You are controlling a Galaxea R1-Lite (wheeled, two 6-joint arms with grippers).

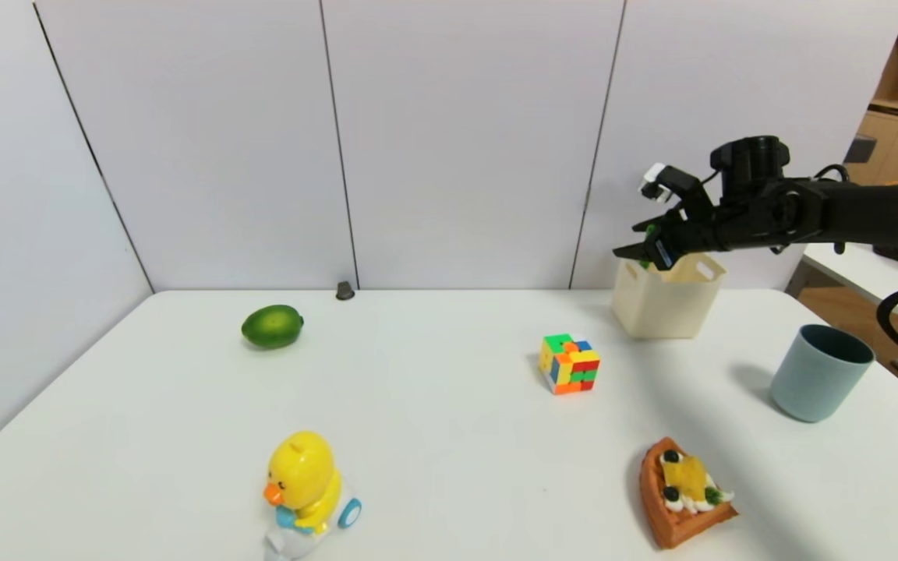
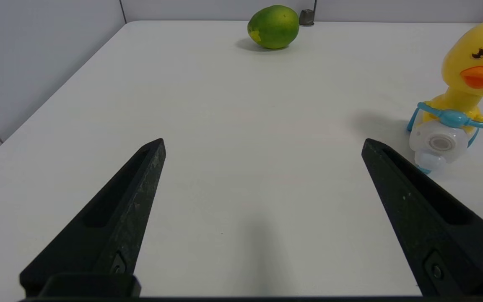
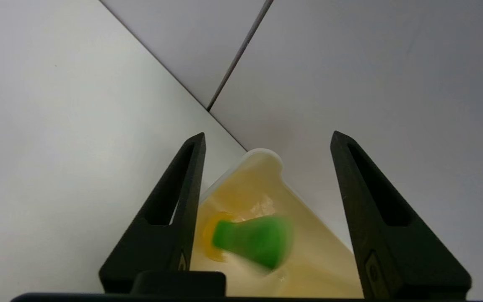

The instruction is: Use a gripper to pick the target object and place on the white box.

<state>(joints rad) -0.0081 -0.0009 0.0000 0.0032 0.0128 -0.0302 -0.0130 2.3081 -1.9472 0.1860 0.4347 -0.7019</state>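
Note:
My right gripper point(image 1: 640, 245) hangs just above the cream-white box point(image 1: 663, 308) at the table's back right. In the right wrist view this gripper point(image 3: 268, 135) is open, its fingers wide apart over the box's inside wall point(image 3: 321, 251). The pasta spoon point(image 3: 252, 241) is falling into the box, green handle blurred, yellow head low against the wall, touching neither finger. My left gripper point(image 2: 262, 142) is open and holds nothing, low over bare table at the front left, out of the head view.
A green lime point(image 1: 272, 326) lies at the back left. A yellow duck toy point(image 1: 302, 483) stands near the front edge, beside the left gripper. A colour cube point(image 1: 570, 364), a grey-blue cup point(image 1: 821, 372) and a toy waffle slice point(image 1: 683, 491) occupy the right half.

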